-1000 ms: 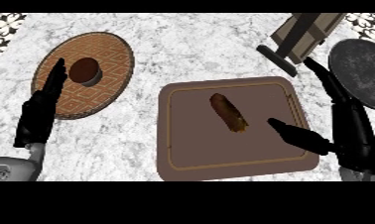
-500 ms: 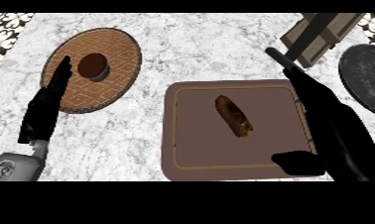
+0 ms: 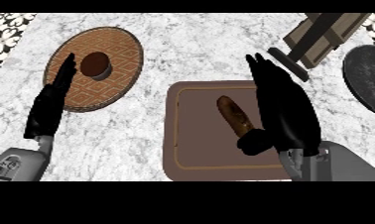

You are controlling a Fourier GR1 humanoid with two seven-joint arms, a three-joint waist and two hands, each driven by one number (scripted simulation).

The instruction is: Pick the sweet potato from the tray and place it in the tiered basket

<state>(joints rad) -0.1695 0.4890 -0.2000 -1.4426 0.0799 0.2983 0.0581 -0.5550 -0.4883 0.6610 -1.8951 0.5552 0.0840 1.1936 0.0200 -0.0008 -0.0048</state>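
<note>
A brown sweet potato lies lengthwise on the brown tray at the centre right. My right hand is over the tray's right side, just right of the potato, fingers straight and pointing away, thumb by the potato's near end; it is open. My left hand rests open at the left, over the edge of the woven round placemat. A dark round piece sits on the placemat's middle.
A wooden stand with a dark base is at the back right. A dark round plate shows at the right edge. The counter top is white marble.
My right hand has moved left and inward over the tray, coming close beside the sweet potato. The view has shifted so the tray and placemat sit further right. The left hand stays put.
</note>
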